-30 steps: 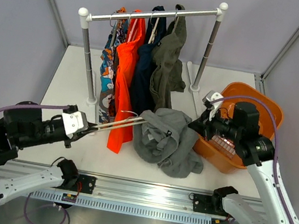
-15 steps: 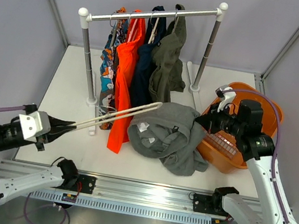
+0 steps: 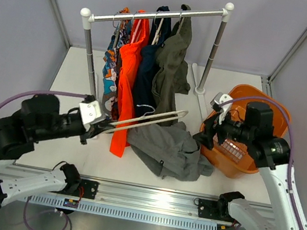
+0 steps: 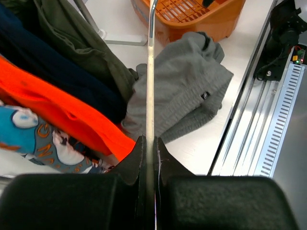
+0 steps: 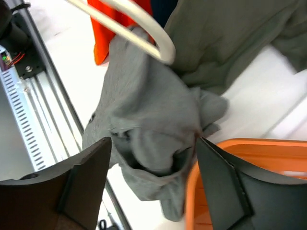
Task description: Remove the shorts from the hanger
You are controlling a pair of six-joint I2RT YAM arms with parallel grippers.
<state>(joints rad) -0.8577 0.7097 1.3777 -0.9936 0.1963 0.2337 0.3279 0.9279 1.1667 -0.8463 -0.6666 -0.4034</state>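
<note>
Slipped off the hanger (image 3: 147, 120) within the last second, the grey shorts (image 3: 165, 148) now lie heaped on the table (image 3: 71, 77), and the right gripper (image 3: 204, 136), clamped a moment ago, has sprung wide.

From above, the left gripper (image 3: 100, 125) pinches the hanger by one end and holds it level over the table, apparently to keep it out of the cloth. The heap lies between the rack (image 3: 158, 15) and the basket (image 3: 262, 101). The right gripper hangs at the heap's right edge with nothing in it. The olive shorts (image 3: 170, 65) are not yet off the rack, beside the navy pair (image 3: 148, 67) and the orange pair (image 3: 130, 70).

In the left wrist view, the left gripper (image 4: 149, 148) is closed tight on the hanger (image 4: 150, 86), jaws pressed on the thin rod. The grey shorts (image 4: 184, 93) spread below it, label showing, just short of the basket (image 4: 192, 21).

In the right wrist view, the right gripper (image 5: 153, 141) is spread wide and empty above the grey shorts (image 5: 144, 110), a stance that suits a release. The hanger (image 5: 144, 28) crosses above the cloth; blur hides whether they touch. The olive shorts (image 5: 230, 43) hang behind, and the basket (image 5: 283, 143) sits close at right.
</note>
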